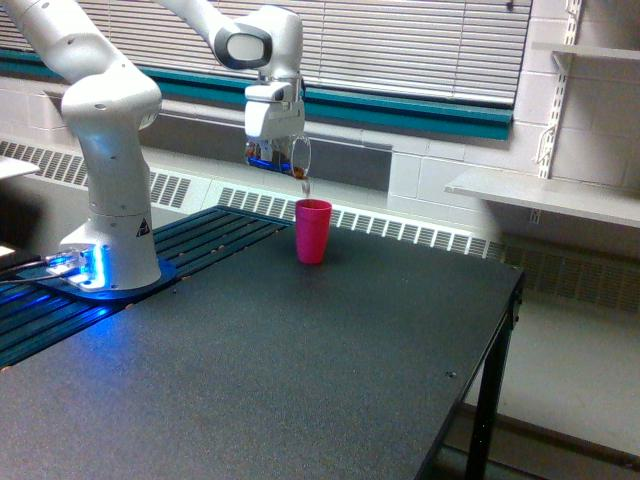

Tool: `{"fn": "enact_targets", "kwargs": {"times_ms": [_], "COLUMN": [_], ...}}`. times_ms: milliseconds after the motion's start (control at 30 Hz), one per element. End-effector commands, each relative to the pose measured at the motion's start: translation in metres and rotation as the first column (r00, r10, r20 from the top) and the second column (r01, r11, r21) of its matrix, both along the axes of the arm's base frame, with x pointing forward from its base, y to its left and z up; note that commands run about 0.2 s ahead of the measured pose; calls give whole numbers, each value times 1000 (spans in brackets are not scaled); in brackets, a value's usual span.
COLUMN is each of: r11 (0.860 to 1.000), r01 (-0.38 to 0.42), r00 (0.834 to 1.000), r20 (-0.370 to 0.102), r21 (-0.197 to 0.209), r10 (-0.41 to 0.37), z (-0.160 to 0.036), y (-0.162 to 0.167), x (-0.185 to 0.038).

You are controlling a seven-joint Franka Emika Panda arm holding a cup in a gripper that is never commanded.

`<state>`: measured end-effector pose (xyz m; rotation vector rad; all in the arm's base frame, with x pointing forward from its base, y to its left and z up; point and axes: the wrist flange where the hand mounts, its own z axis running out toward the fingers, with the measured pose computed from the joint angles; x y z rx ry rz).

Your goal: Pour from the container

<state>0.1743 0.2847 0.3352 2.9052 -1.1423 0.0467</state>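
Observation:
A small clear container [285, 155] with brownish contents hangs tilted in the air, held in my gripper [274, 146], which is shut on it. Its lip leans toward the exterior view's right, just above and left of a pink cup [312, 230] standing upright on the black table [300, 360]. A thin brownish stream [305, 186] falls from the container's lip toward the pink cup's mouth. My fingertips are mostly hidden behind the container.
The white arm base [110, 250] stands at the table's left on a slatted dark panel [200, 235] with a blue glow. The table's right edge [500, 330] drops off to the floor. A wall shelf [540, 190] lies at the right.

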Motion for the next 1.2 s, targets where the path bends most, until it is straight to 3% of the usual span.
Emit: {"fn": "enact_targets", "kwargs": {"times_ms": [33,1200], "r11": [998,993], "r01": [-55,-112], "r00": [998,992], "r20": [-9,-55], "r21": [12,29], "r10": [55,114], "z": [-2,-15], "y": [4,17], "x": [5,17]}}
